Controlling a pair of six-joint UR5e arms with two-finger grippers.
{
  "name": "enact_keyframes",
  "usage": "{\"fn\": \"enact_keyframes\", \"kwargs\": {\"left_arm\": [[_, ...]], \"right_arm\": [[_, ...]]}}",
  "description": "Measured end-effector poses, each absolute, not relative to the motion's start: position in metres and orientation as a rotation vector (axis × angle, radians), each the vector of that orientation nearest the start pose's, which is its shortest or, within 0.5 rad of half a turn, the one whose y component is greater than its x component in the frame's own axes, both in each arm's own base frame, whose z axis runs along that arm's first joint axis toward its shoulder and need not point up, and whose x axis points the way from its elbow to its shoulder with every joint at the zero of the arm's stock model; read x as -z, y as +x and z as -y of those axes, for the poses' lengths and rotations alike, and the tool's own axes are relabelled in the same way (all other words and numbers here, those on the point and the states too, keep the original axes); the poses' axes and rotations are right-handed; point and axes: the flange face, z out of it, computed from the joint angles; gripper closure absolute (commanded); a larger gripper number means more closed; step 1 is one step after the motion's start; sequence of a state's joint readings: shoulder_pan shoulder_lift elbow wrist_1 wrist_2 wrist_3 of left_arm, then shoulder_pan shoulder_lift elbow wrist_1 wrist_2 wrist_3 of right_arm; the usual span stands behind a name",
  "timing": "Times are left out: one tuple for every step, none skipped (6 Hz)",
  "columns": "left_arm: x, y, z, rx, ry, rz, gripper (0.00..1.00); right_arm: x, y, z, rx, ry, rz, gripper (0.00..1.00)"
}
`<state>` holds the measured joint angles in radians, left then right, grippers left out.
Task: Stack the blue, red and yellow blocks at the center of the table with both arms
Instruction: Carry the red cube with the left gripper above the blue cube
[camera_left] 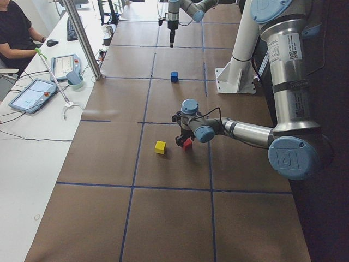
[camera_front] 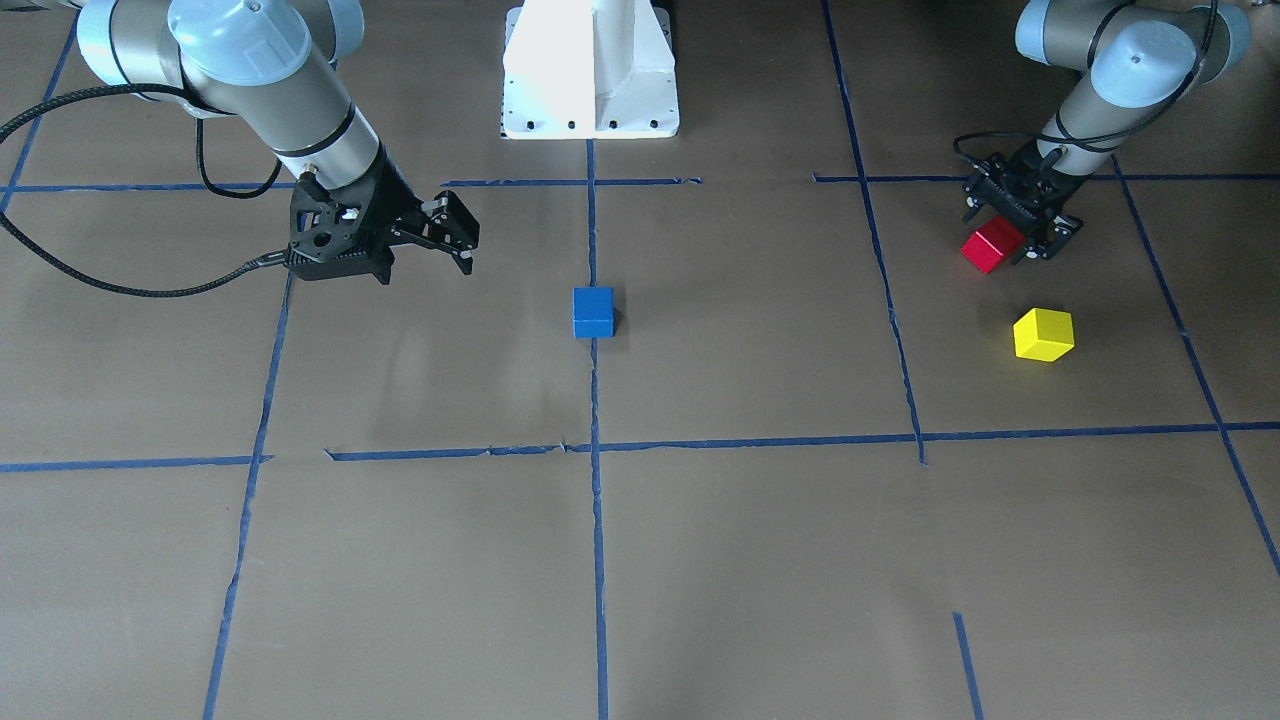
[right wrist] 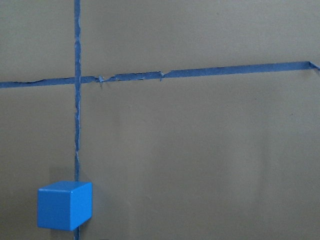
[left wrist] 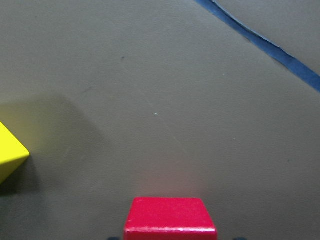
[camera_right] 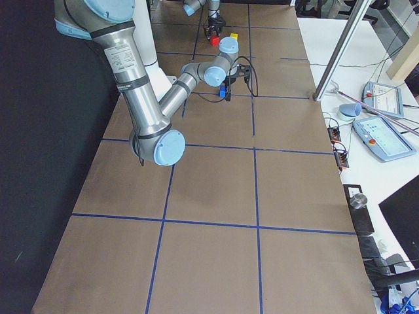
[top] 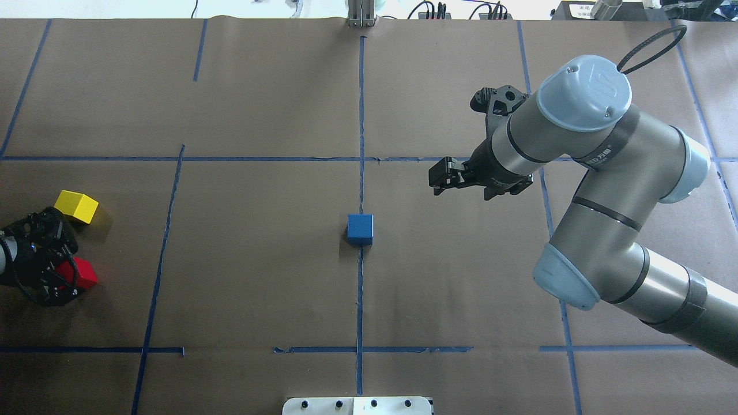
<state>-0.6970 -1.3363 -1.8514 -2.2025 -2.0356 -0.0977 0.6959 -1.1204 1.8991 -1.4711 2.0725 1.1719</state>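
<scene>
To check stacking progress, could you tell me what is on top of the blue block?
Nothing: the blue block shows a bare top face. It sits on a blue tape line, whose stretch beneath it is covered.

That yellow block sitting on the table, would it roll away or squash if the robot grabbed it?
Probably not roll: the yellow block is a cube resting flat on the table, so a push would likely slide it. It looks rigid, with crisp edges, so squashing seems unlikely.
</scene>
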Motion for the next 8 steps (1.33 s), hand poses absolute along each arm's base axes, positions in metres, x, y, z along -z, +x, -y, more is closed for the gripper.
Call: {"fn": "enact_keyframes", "kwargs": {"left_arm": [[-0.564, 0.27, 0.342, -0.89, 0.393, -0.731, 0.94], [-0.554, 0.273, 0.345, -0.881, 0.401, -0.739, 0.97], [-0.522, 0.286, 0.356, -0.832, 0.402, -0.762, 0.98], [-0.464, 0.308, 0.374, -0.735, 0.377, -0.791, 0.98], [-0.379, 0.345, 0.397, -0.612, 0.318, -0.815, 0.98], [-0.292, 0.396, 0.403, -0.51, 0.229, -0.837, 0.99], [-0.225, 0.447, 0.4, -0.435, 0.167, -0.838, 0.99], [-0.181, 0.486, 0.413, -0.356, 0.148, -0.827, 0.99]], "right_arm": [[-0.249, -0.401, 0.447, -0.053, 0.047, 0.977, 0.0], [-0.25, -0.395, 0.447, -0.057, 0.047, 0.978, 0.0], [-0.259, -0.378, 0.444, -0.07, 0.045, 0.975, 0.0], [-0.274, -0.354, 0.444, -0.095, 0.037, 0.967, 0.0], [-0.291, -0.329, 0.449, -0.126, 0.019, 0.959, 0.0], [-0.305, -0.312, 0.454, -0.137, 0.012, 0.95, 0.0], [-0.318, -0.299, 0.457, -0.134, 0.019, 0.936, 0.0], [-0.327, -0.29, 0.46, -0.132, 0.024, 0.925, 0.0]]}}
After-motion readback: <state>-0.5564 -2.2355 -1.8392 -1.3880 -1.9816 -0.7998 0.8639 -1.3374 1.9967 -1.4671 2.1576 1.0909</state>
